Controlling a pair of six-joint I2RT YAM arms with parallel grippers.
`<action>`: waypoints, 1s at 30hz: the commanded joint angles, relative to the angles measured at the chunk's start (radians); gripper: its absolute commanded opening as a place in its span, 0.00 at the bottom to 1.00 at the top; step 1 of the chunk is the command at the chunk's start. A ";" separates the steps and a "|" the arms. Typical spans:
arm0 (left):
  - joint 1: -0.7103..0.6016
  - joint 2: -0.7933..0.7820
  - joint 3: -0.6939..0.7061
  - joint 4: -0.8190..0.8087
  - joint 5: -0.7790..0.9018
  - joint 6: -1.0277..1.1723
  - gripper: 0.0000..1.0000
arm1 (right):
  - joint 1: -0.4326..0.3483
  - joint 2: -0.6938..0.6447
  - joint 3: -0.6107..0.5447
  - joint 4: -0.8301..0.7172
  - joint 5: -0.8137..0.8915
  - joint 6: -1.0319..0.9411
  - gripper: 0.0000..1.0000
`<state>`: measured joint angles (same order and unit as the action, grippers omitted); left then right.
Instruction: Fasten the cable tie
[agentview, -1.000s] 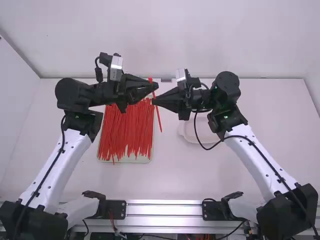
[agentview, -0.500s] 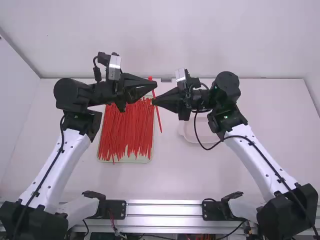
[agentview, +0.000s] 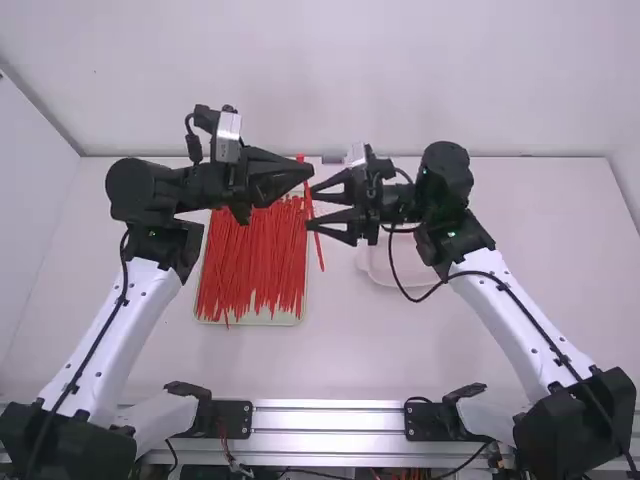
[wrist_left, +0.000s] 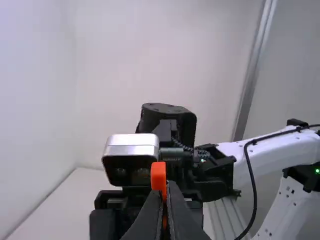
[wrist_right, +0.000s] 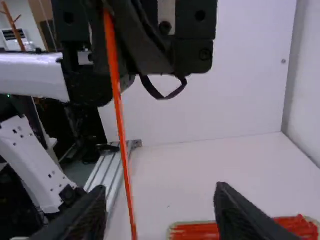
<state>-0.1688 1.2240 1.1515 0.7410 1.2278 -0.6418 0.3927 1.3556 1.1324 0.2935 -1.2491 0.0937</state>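
Observation:
A single red cable tie (agentview: 318, 250) hangs above the table with its head end up. My left gripper (agentview: 298, 178) is shut on the strap just below the head. In the left wrist view the orange-red head (wrist_left: 158, 175) sticks up out of my shut left gripper (wrist_left: 161, 212). My right gripper (agentview: 312, 207) faces it from the right and stands open, one finger on each side of the hanging strap without touching it. In the right wrist view the strap (wrist_right: 118, 130) runs down between my wide-apart right gripper (wrist_right: 160, 200) fingers.
A tray (agentview: 300, 318) holding many red cable ties (agentview: 250, 255) lies under the left arm, and its ties (wrist_right: 240, 227) also appear in the right wrist view. A pale container (agentview: 385, 268) sits beneath the right gripper. White walls enclose the table at the back and left.
My right gripper, shut near the strap before, has opened wide. The left gripper kept its hold and drew back slightly to the left.

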 joint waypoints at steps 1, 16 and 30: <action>0.025 -0.006 0.057 -0.045 0.005 0.043 0.02 | 0.000 -0.009 0.033 -0.026 -0.006 -0.070 0.71; 0.073 0.090 0.085 -0.332 -0.148 0.225 0.02 | -0.173 -0.009 0.033 -0.301 -0.041 -0.360 0.99; 0.184 0.390 0.085 -0.122 -0.136 -0.206 0.02 | -0.229 -0.005 0.033 -0.441 0.043 -0.784 0.99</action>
<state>0.0006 1.5906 1.2129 0.6041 1.0767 -0.7242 0.1661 1.3556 1.1332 -0.1650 -1.2060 -0.6075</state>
